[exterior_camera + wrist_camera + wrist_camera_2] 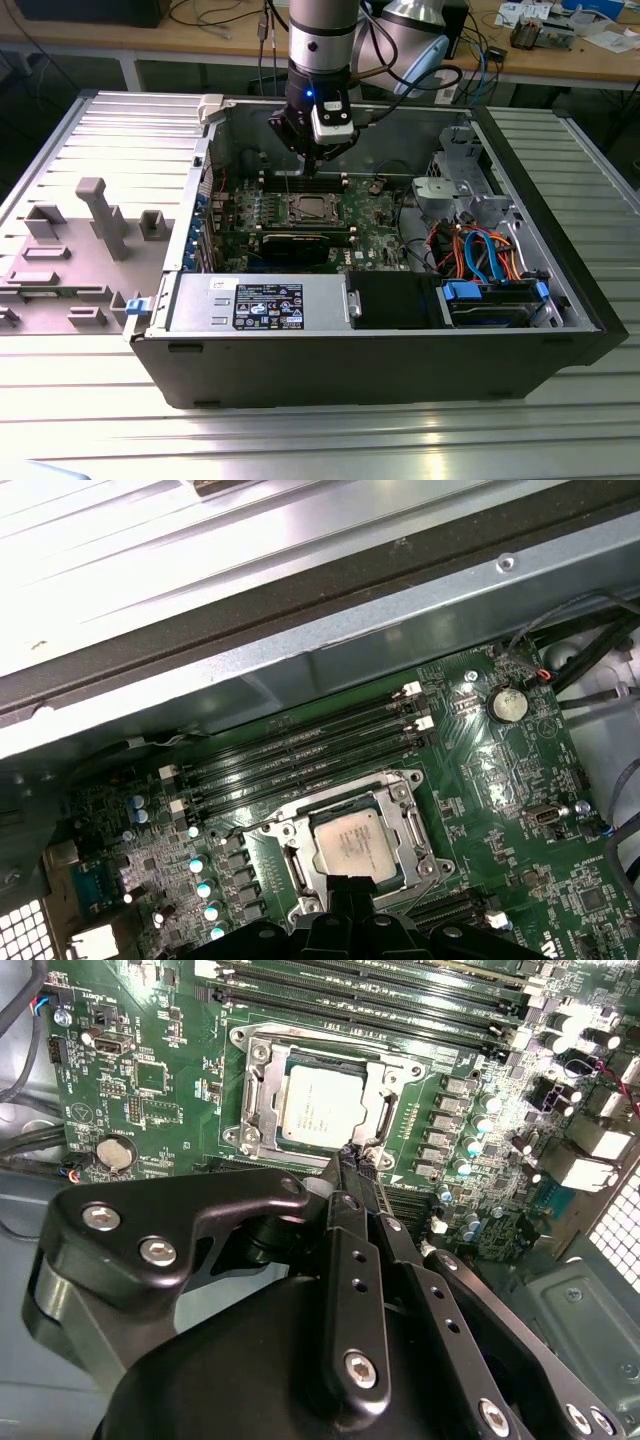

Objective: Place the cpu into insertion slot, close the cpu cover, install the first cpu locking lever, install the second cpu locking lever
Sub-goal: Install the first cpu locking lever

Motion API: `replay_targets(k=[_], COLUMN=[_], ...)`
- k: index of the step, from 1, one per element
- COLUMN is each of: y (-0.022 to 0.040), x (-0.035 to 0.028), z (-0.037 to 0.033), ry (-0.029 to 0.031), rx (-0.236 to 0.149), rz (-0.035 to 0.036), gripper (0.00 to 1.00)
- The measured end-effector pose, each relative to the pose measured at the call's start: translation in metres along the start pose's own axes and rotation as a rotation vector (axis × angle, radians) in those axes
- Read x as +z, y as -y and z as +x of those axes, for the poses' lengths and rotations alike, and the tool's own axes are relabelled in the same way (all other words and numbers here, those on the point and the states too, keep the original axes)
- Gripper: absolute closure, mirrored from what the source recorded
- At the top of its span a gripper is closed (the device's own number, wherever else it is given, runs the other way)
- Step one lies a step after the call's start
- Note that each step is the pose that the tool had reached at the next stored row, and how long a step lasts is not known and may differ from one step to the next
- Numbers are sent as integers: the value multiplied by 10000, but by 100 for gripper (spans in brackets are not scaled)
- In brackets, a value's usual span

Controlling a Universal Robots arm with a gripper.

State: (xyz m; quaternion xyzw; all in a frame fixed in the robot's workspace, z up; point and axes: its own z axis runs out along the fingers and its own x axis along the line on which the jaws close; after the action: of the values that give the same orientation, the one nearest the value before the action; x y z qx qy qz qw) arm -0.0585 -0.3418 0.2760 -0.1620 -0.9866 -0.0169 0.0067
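The cpu lies flat in the insertion slot on the green board, silver top up. It also shows as the cpu and the cpu. The cpu cover lies down around the chip as a silver frame, also seen as the cpu cover. My gripper hangs just above the slot's edge, its black fingers pressed together with nothing between them. In the exterior view the gripper stands inside the case above the slot. I cannot make out how the locking levers stand.
Long black memory slots run beside the socket. A coin battery sits on the board. The power supply box and drive bay fill the case front. Cables bunch at the exterior view's right. The case wall is close behind.
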Motion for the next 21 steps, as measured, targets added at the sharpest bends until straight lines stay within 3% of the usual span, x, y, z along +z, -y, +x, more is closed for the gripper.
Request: replay_targets(k=[10, 17, 21], y=[0, 5, 25], x=[0, 1, 4], z=[0, 15, 75], ry=[-2, -38, -39], rx=[-59, -1237, -1278], rz=[2, 20, -2], gripper=[89, 89, 89])
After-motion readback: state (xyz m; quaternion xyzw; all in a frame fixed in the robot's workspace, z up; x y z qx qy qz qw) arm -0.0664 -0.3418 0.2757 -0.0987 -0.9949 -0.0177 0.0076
